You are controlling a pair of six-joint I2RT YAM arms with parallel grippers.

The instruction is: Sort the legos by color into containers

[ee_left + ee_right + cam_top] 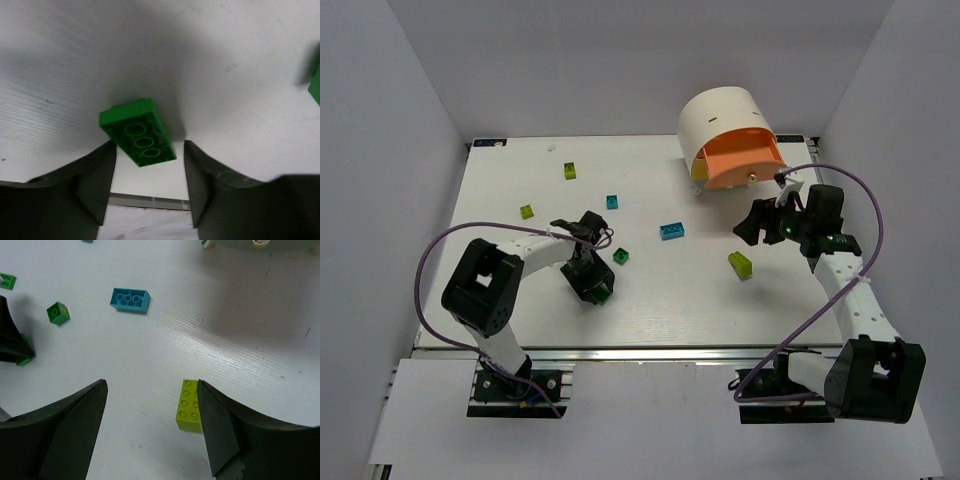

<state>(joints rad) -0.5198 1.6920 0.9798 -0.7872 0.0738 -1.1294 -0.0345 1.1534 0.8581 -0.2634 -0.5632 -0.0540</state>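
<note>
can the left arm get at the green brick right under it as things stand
Probably yes. The left gripper is open, and the green brick lies on the bare table just at the gap between its fingertips. Nothing rests on the brick or against it, so the way down looks free.

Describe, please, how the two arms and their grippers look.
The left arm and right arm have white links and boxy black joints. A purple cable loops along each. The left gripper and right gripper have dark, wedge-shaped fingers.
</note>
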